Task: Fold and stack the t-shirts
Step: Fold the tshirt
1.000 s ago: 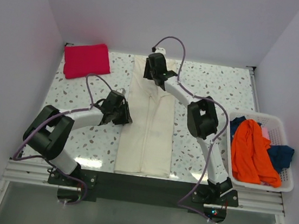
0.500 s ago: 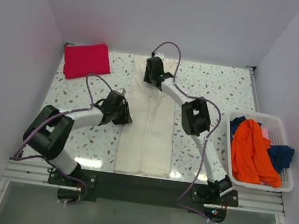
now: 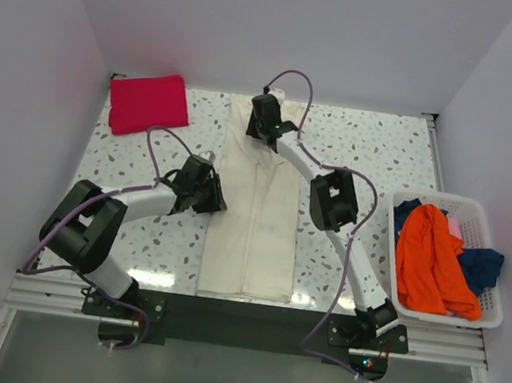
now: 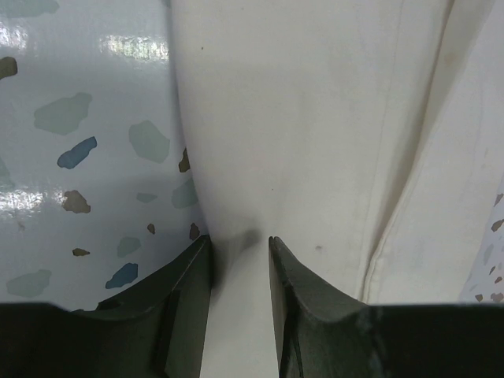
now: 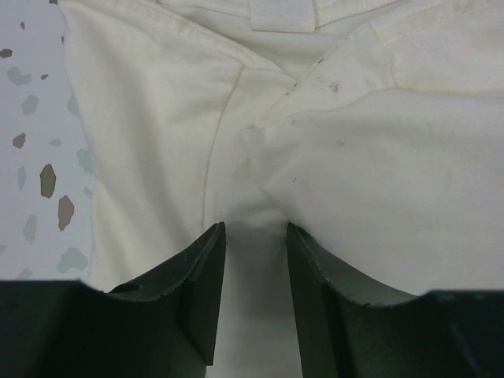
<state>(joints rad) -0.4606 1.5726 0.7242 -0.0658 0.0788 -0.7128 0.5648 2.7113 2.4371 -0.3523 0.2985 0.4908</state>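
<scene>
Left pincer [image 4: 240,256], nearly closed, pinches the cream t-shirt [image 3: 252,238] at its side edge. Right pincer [image 5: 256,236] is still part open at the cloth just short of the collar [image 5: 282,14] ahead, probably to fold that end over.

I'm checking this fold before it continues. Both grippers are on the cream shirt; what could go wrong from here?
The left gripper pinches only a small pucker at the left edge of the cream t-shirt; it may slip or lift just the top layer, opening the fold. The right gripper is still part open near the collar, the left holds mid-length, so uneven pulling could skew the shirt.
</scene>
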